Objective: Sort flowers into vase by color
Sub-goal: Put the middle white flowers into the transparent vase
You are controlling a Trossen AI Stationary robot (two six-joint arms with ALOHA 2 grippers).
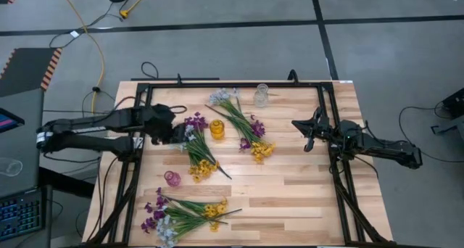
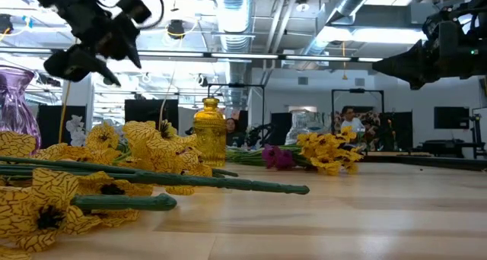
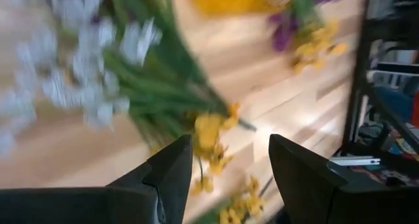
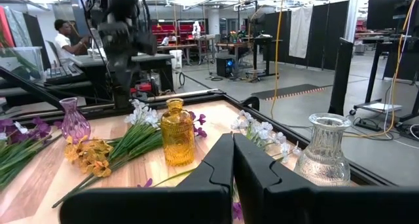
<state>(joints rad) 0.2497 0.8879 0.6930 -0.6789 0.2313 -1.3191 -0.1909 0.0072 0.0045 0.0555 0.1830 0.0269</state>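
Note:
Three bunches of flowers lie flat on the wooden table: one in the middle left [image 1: 199,152], one toward the far side [image 1: 243,125], one near the front edge [image 1: 185,213]. Each mixes yellow, purple and white blossoms on green stems. An amber vase [image 1: 217,128], a clear vase [image 1: 261,96] and a pink vase [image 1: 172,178] stand upright. My left gripper [image 3: 226,165] hovers open above the middle-left bunch, slanting down, with nothing between its fingers. My right gripper [image 4: 232,165] is shut and level at the table's right side, clear of everything.
A black metal frame [image 1: 326,85] runs around the table top. Bare wood lies between the bunches and the right rail. Beyond the table, a person [image 4: 65,37] sits in the room, among screens and stands.

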